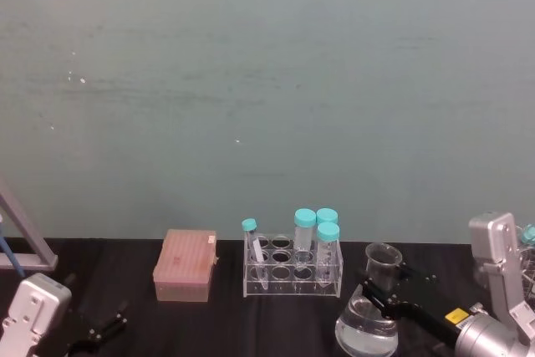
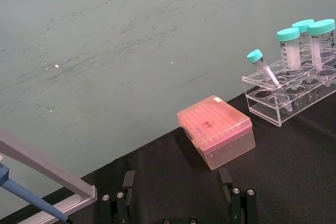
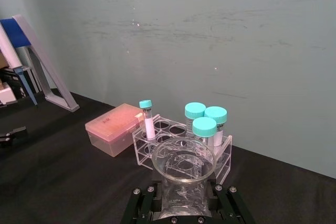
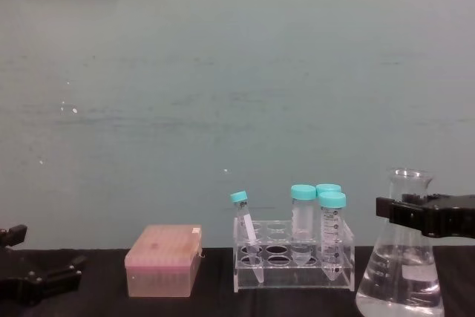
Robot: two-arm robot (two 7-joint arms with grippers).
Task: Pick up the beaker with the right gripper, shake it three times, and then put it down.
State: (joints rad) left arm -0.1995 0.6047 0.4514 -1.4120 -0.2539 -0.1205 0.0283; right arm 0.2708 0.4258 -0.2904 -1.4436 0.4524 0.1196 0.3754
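The beaker (image 1: 369, 326) is a clear conical flask with some liquid, standing at the right of the black table, just right of the tube rack. My right gripper (image 1: 380, 292) is shut on its neck below the flared rim. From the chest, the black jaws (image 4: 415, 215) cross the neck of the beaker (image 4: 401, 276). In the right wrist view the beaker's rim (image 3: 184, 161) sits between the two fingers (image 3: 143, 203). Whether its base touches the table I cannot tell. My left gripper (image 1: 102, 329) rests open and empty at the near left, also seen from its wrist (image 2: 178, 205).
A clear rack (image 1: 292, 272) holding several teal-capped tubes stands mid-table. A pink translucent box (image 1: 185, 267) sits to its left. A pipette stand (image 1: 25, 236) leans at the far left. A teal wall closes off the back.
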